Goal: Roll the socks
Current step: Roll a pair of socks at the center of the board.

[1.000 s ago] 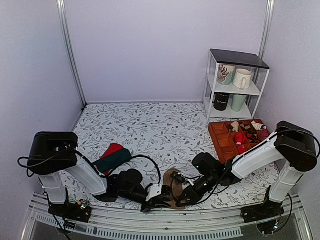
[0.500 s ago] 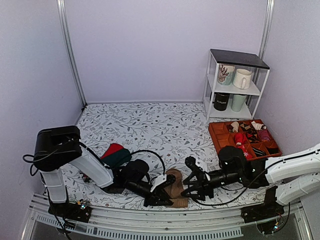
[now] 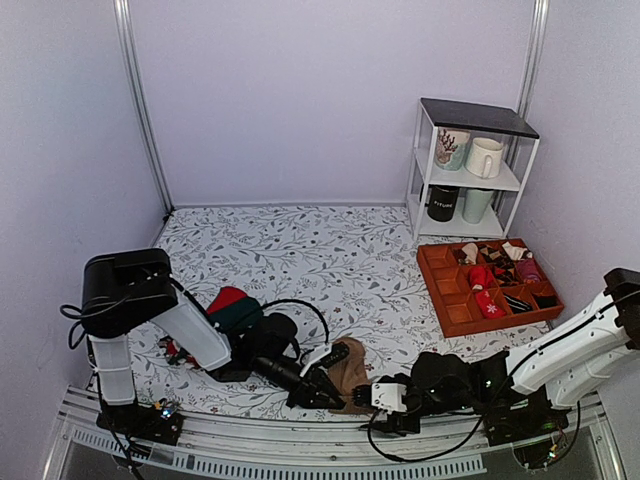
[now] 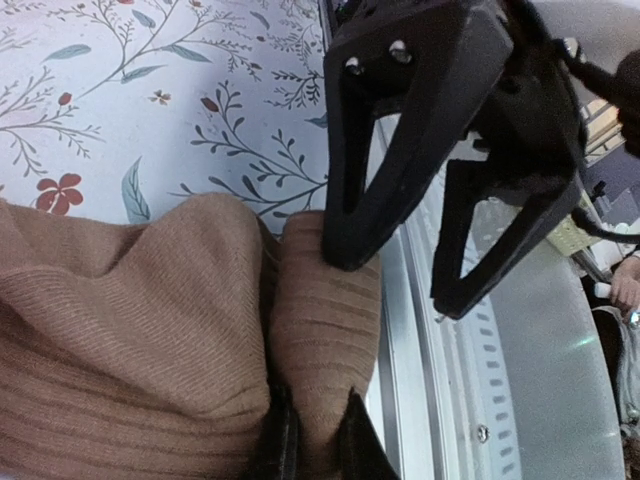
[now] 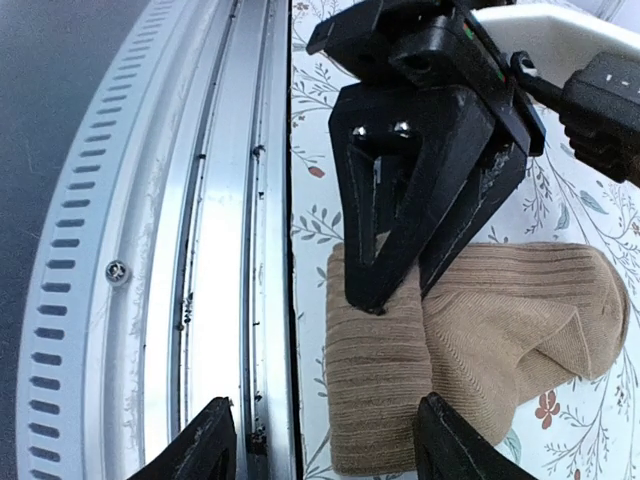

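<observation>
With the left gripper (image 4: 312, 445) clamped on a fold of the tan-brown ribbed knit socks (image 5: 500, 320), bunched at the near edge of the floral-print table (image 3: 300, 250), centre the right gripper (image 5: 330, 450), jaws apart, over the loose end before closing, to avoid a slack roll.

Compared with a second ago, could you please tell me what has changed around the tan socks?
The right gripper opened and let go of the tan socks, its arm swinging along the table's near edge. The left gripper stayed pinched on the socks' folded end. The red and green socks, the orange tray and the mug shelf are unchanged.
</observation>
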You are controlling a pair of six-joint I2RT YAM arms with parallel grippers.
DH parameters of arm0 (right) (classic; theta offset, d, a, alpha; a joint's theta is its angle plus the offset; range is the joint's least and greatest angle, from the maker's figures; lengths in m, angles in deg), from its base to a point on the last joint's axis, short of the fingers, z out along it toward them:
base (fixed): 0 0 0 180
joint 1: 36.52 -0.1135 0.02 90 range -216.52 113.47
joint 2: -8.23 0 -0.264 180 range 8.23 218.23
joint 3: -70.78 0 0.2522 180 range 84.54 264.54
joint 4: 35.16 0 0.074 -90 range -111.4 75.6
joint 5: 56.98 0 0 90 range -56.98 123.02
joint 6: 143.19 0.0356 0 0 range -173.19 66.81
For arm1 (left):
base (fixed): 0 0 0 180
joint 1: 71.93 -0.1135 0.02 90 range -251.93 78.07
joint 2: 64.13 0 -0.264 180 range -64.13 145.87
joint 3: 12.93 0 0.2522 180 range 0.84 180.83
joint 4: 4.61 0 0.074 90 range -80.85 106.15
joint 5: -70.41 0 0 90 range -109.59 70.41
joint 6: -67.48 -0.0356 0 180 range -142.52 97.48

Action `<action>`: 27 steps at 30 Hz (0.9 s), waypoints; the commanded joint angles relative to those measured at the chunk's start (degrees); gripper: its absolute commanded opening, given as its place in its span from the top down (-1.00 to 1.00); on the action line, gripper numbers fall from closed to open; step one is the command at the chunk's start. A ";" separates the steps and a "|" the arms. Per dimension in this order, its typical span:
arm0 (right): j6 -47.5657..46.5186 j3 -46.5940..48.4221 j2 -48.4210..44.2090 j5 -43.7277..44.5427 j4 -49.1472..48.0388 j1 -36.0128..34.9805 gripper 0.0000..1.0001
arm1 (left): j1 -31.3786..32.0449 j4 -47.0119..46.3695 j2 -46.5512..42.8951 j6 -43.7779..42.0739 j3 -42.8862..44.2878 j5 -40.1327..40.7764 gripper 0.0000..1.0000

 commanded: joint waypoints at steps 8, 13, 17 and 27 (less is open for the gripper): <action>-1.57 3.55 7.02 4.57 -2.37 -1.06 0.16 | -1.00 17.34 7.01 1.04 -4.60 4.81 1.00; 2.12 5.32 10.71 3.81 0.71 -1.05 0.55 | -1.13 15.98 6.98 1.35 -4.87 4.35 1.00; 5.79 5.68 11.13 2.39 2.92 -1.00 0.74 | -1.50 12.76 4.37 0.99 -6.31 6.00 0.90; 18.15 6.47 9.01 -17.32 6.11 8.58 0.76 | 5.29 -2.05 -26.93 -16.60 -16.40 26.86 0.38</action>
